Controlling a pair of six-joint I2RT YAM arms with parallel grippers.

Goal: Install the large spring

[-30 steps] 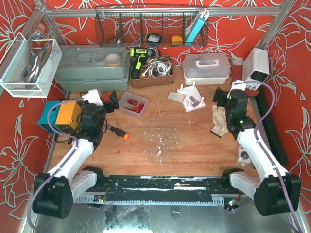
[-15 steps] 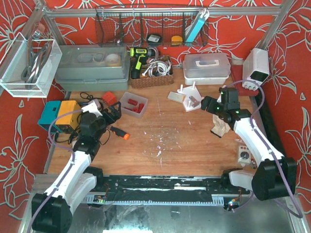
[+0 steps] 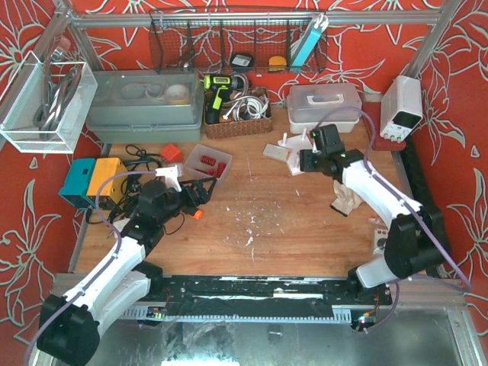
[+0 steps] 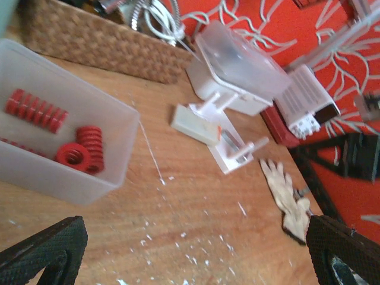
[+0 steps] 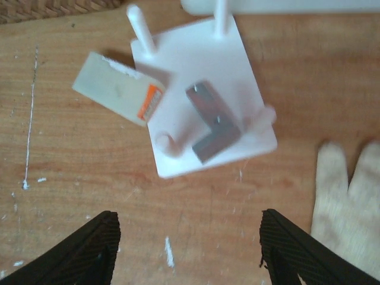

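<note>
A clear bin [image 3: 208, 163] at the back left of the table holds red springs; in the left wrist view a thick coiled spring [image 4: 80, 151] and a longer one [image 4: 35, 110] lie in the bin [image 4: 119, 148]. A white fixture plate with upright pegs and a grey metal bracket [image 3: 301, 156] lies right of centre, and it also shows in the right wrist view [image 5: 202, 119] and the left wrist view [image 4: 231, 148]. My left gripper [image 3: 200, 191] is open and empty, just in front of the bin [image 4: 193, 255]. My right gripper [image 3: 305, 158] is open and empty above the plate's near edge [image 5: 190, 249].
A pale work glove [image 3: 345, 194] lies right of the plate [image 5: 347, 202]. A small labelled block [image 5: 119, 89] sits by the plate's left side. An orange-tipped tool [image 3: 187, 207] lies under my left arm. A wicker basket [image 3: 236, 122], a lidded white box [image 3: 324, 107] and a power supply [image 3: 402, 107] line the back.
My right arm has swung left from beside the glove to over the white plate. My left gripper has moved right and forward, from beside the red block to in front of the bin.
</note>
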